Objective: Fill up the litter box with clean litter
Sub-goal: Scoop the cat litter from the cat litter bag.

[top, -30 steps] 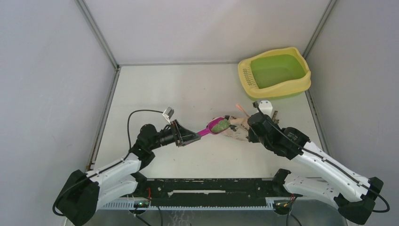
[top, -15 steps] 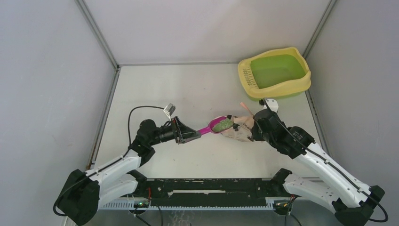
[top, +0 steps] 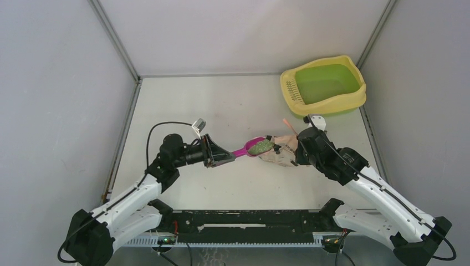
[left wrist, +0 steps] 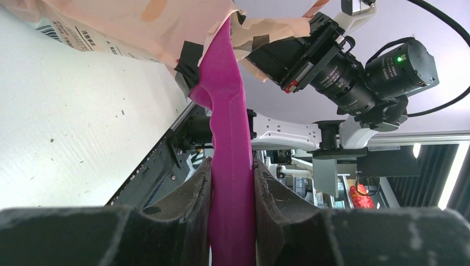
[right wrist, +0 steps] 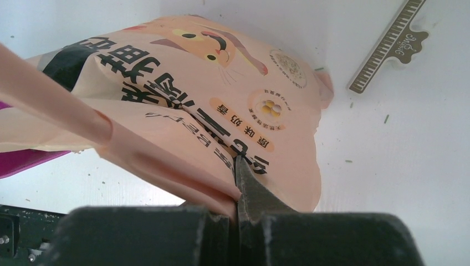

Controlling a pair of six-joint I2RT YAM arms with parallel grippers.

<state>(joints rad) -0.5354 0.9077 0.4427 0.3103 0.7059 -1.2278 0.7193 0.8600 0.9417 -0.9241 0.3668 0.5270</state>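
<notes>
- The large rounded-rectangular plastic litter box [top: 328,108], with a pale yellow rim and a lime-green basin, sits in the upper right of the overhead view at the far right corner of the white table [top: 221,105]. Its slotted grille is at its left end.
- The basin looks bare from above, and I can make out no granules in it.
- The litter [top: 259,147] shows as a small greenish-grey heap in the bowl of a magenta plastic scoop [top: 244,151], near the middle of the overhead view and well apart from the box.
- A few stray specks lie on the table in the right wrist view.
- The scoop's bowl is right at the mouth of a peach-pink printed bag [top: 281,155], which lies just right of it.
- The left gripper [left wrist: 231,164] is clenched on the scoop's handle, with one dark finger pressed against each side.
- The right gripper [right wrist: 235,188] is pinched tight on a folded edge of the bag, and the cat print spreads out above it.
- A tan notched strip [right wrist: 388,47] lies on the table beyond the bag, in the upper right of the right wrist view.
</notes>
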